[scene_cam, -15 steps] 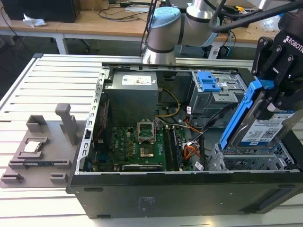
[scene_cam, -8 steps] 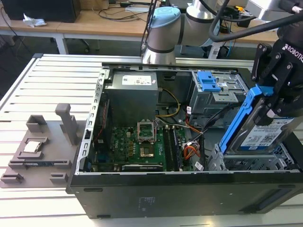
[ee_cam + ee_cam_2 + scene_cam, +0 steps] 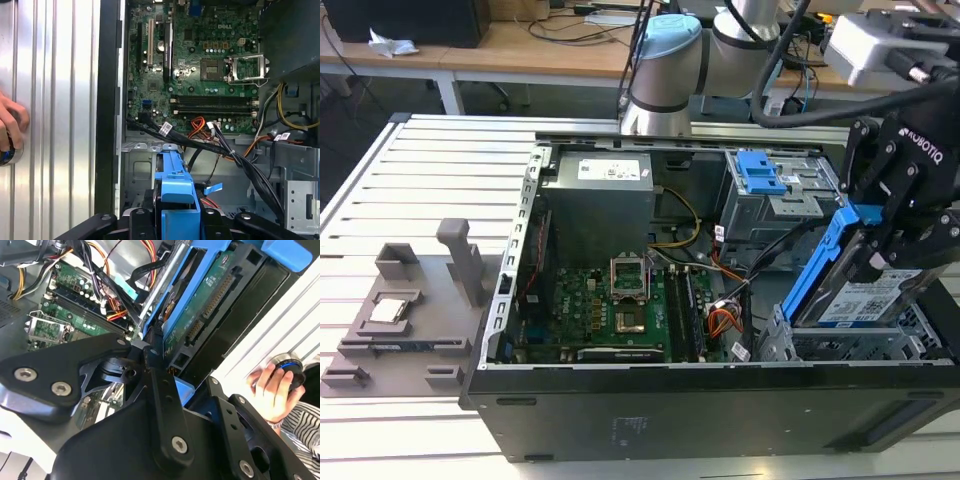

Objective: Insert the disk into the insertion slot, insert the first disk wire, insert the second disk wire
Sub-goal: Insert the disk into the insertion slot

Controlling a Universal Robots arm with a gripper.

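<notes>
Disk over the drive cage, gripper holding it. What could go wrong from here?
1. The disk hangs tilted in the gripper above the cage. Its lower edge could catch the cage rim and jam instead of sliding in.
2. Black cables run right beside the cage. They could get pinched under the disk.
3. A hand rests on a button at the table edge. A slip might put it in the gripper's way.

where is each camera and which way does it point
Exterior view: off the arm, above the case, looking down; arm and claw gripping the disk show.
First wrist view: on the wrist, facing past the disk to the motherboard; claw links show.
Second wrist view: on the wrist, facing the disk's underside; claw links show.
Both wrist views share a hand.
</notes>
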